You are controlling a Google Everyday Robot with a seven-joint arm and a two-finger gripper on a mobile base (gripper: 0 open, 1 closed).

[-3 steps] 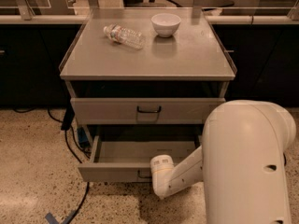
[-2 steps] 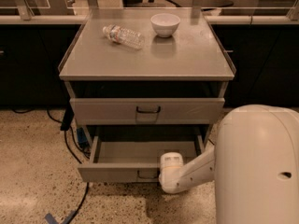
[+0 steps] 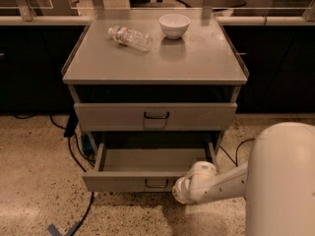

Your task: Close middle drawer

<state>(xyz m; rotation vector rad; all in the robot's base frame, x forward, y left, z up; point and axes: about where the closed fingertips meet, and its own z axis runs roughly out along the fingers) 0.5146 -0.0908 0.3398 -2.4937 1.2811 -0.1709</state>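
The middle drawer (image 3: 147, 182) is a wide, shallow grey drawer. It stands pulled out from the cabinet (image 3: 155, 65), with a small dark loop handle (image 3: 156, 183) on its low front panel, and its inside looks empty. The taller drawer above it (image 3: 155, 116) is shut. My gripper (image 3: 179, 191) is at the end of the white arm (image 3: 221, 183), low down against the right end of the open drawer's front panel, just right of the handle. The rounded wrist hides most of it.
A clear plastic bottle (image 3: 130, 37) lies on its side and a white bowl (image 3: 174, 25) stands on the cabinet top. Dark cables (image 3: 74, 146) run over the speckled floor at the cabinet's left. My large white arm body (image 3: 283, 181) fills the lower right.
My arm and wrist have shifted to the right along the drawer front. The drawer looks as far out as before.
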